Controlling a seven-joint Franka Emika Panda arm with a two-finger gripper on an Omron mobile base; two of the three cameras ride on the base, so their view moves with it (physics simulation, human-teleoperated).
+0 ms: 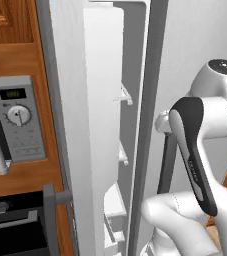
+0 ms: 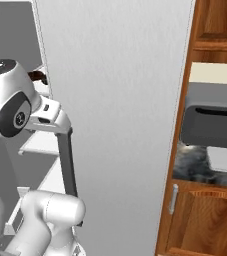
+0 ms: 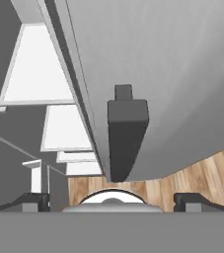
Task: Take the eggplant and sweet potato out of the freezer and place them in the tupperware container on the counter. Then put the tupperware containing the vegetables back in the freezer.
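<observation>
In the hand view my gripper (image 3: 113,202) is open, its two dark fingertips (image 3: 34,201) far apart with nothing between them. It looks along the freezer's dark bar handle (image 3: 127,138), just beyond the tips. The freezer (image 1: 102,125) stands open, with white door bins and shelves (image 3: 37,69). A small dark-brown lump, likely the sweet potato (image 2: 37,76), lies on an upper shelf behind my arm. The eggplant is hidden. The whitish tupperware container (image 2: 226,159) sits on the dark marbled counter (image 2: 190,164) at the right.
A grey toaster oven (image 2: 210,120) stands on the counter above the container. A silver microwave (image 1: 17,122) is set in the wooden cabinets left of the freezer. The closed pale-grey fridge door (image 2: 120,125) stands between the freezer and the counter. Wooden floor (image 3: 192,175) lies below.
</observation>
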